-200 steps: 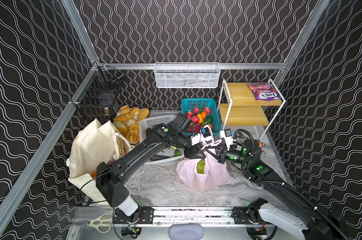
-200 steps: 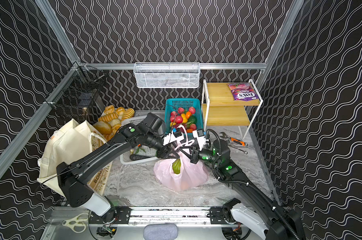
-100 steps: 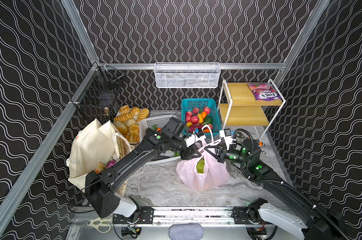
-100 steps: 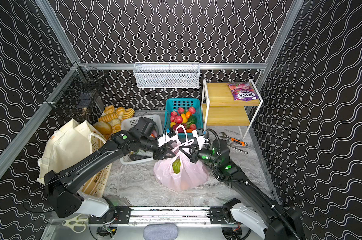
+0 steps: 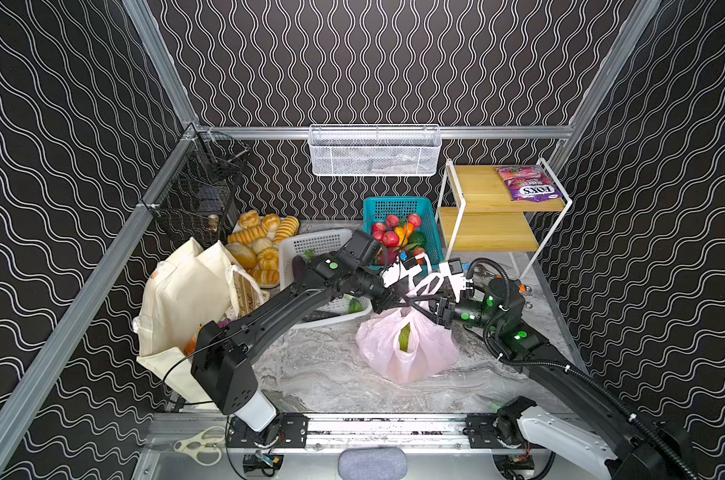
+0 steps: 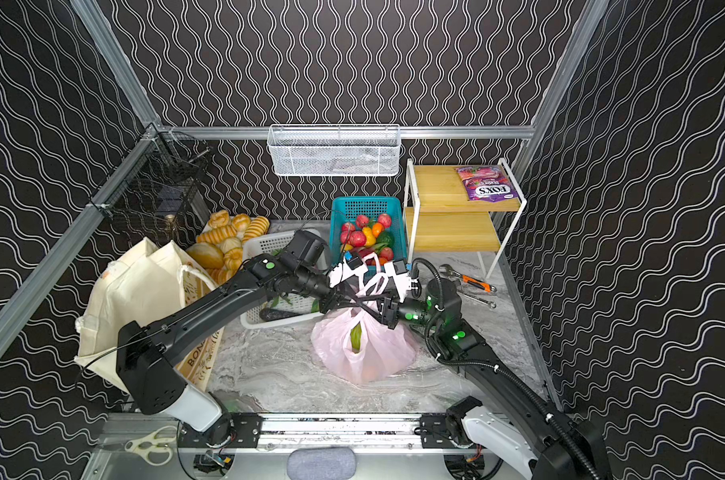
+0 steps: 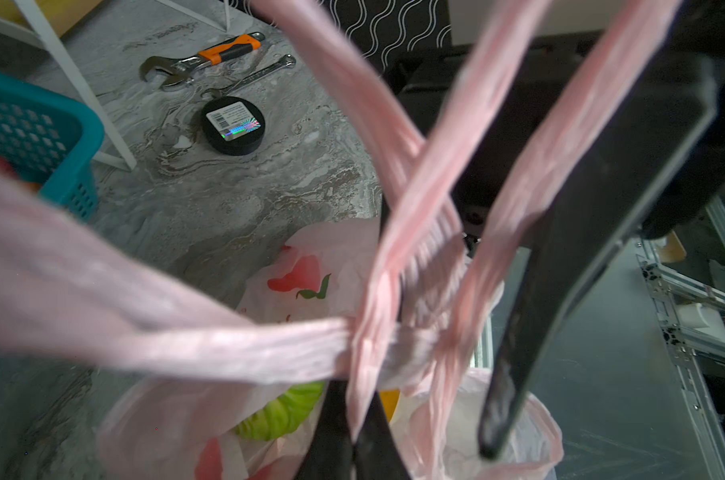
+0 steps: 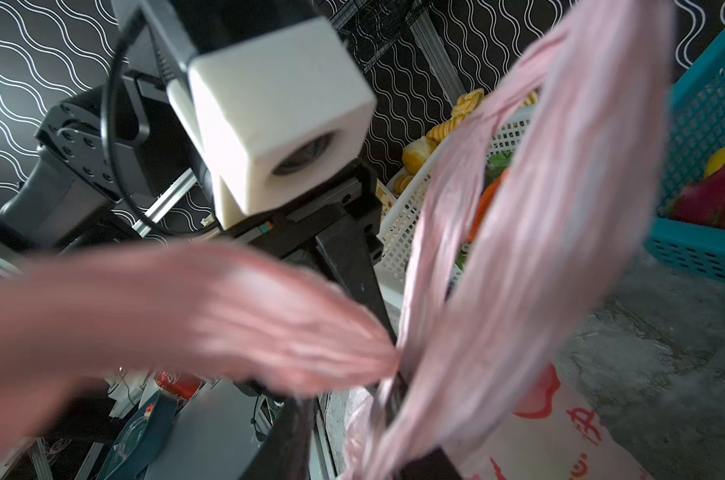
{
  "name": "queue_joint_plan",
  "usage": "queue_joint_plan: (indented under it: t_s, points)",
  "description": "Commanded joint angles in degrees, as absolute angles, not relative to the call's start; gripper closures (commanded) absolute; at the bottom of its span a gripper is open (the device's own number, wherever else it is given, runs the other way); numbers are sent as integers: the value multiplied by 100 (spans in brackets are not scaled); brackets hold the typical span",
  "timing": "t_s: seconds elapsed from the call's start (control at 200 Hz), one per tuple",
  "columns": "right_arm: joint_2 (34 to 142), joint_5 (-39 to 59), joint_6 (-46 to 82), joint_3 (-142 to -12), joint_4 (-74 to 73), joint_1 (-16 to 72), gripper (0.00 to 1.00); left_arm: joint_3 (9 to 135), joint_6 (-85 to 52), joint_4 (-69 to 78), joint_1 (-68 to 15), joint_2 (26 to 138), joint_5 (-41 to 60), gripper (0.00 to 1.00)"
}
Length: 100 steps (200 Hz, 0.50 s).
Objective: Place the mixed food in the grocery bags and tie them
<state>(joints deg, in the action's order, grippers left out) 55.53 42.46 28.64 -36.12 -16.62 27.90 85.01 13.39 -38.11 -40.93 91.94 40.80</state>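
Tying the pink plastic bag (image 5: 410, 353) is the step in hand, as I judge it. The bag sits bulging at the middle of the counter (image 5: 323, 374), with a green cabbage (image 7: 277, 415) showing through its mouth.

Just above it the two claws meet at the loop handles (image 5: 429, 282). The left claw (image 7: 354, 399) reaches in from 9 o'clock and is pinched tight on one strand of the handles. In its wrist view another strand crosses sideways and wraps round the rest, which looks like the start of a knot not yet drawn snug. The right claw (image 5: 421, 305) comes in from 3 o'clock with its jaws a little apart. A pink loop lies between them, and it does not look clamped.

The next move, to my mind, calls for the right claw to close on that free loop. Both claws would then pull apart toward 9 and 3 o'clock, staying low so the crossing tightens without tipping the bag. The film looks thin and slippery, so a pinch close to the crossing seems wise.

At 9 o'clock the cream canvas tote (image 5: 186, 299) stands open with no knot in it. Farther back, the wooden shelf (image 5: 485, 232) at 1 o'clock carries a purple FOX'S pouch (image 5: 527, 189), which is in neither bag.
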Motion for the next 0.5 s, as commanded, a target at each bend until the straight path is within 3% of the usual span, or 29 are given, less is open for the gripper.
queue_joint_plan:
  t_s: [0.0,0.155,0.24,0.34,0.395,0.496]
  points:
    - [5579,4196,2892,-3645,-1721,2791,68,8758,1785,-4385,-4085,9375,4657,100]
    - [5573,4133,2927,-3597,-1789,2788,71,8997,2117,-4982,-4078,9570,4721,100]
    - [5567,4072,2903,-3603,-1753,2787,83,9066,2223,-5141,-4079,9585,4669,100]
    - [5562,4025,2890,-3623,-1706,2785,88,9039,2224,-5082,-4078,9483,4630,100]
    - [5573,4025,2915,-3639,-1734,2781,88,9033,2224,-5037,-4078,9442,4678,100]
    - [5665,4219,3047,-3647,-1898,2786,75,9085,2243,-5069,-4085,9460,4780,100]
